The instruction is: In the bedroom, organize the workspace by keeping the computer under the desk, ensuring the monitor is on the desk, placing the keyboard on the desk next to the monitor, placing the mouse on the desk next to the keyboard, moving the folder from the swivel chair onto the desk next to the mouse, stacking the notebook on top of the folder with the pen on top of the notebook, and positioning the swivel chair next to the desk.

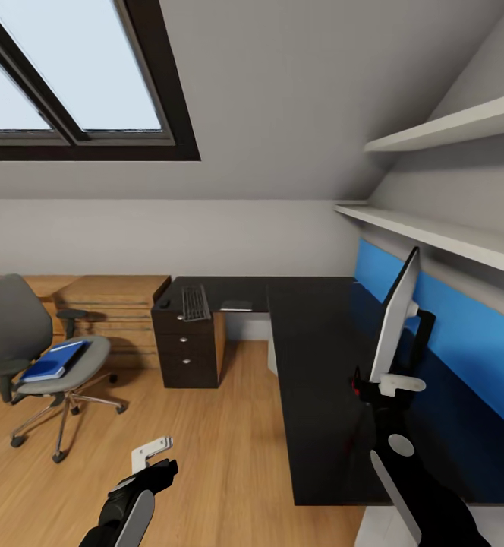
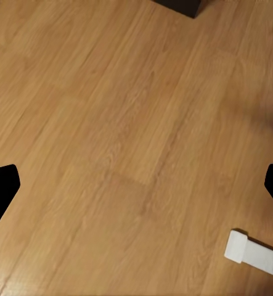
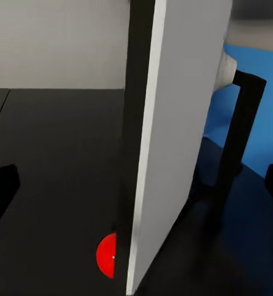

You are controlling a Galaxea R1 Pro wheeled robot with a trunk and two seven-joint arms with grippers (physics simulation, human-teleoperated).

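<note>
At the far left of the head view stands the swivel chair [image 1: 32, 346], well apart from the bench [image 1: 320, 380], and the blue folder [image 1: 52, 362] lies on its seat. Right of the chair is a wooden cabinet [image 1: 115, 304]. Then comes the left wing of the dark bench, which carries the mouse [image 1: 164, 303], the keyboard [image 1: 195, 302] beside it and a flat grey thing [image 1: 236, 305] that I cannot identify. Below, the left hand [image 1: 152, 453] hangs over the wooden floor [image 1: 206, 456]; the left wrist view gives the floor boards [image 2: 124, 135], the dark finger tips [image 2: 0, 191] at both edges, wide apart with nothing between them, and a white part [image 2: 254, 254] near one corner. Further right the monitor [image 1: 395, 323] stands on the bench, edge-on, before a blue wall panel [image 1: 472, 334]. The right hand [image 1: 392, 384] is just at its lower edge. The right wrist view shows more: the white back of the monitor [image 3: 173, 135], its black stand arm [image 3: 238, 132] and a red spot [image 3: 107, 254] low beside the edge. The right fingers [image 3: 2, 191] are spread apart on both sides of the monitor, not pressing it
</note>
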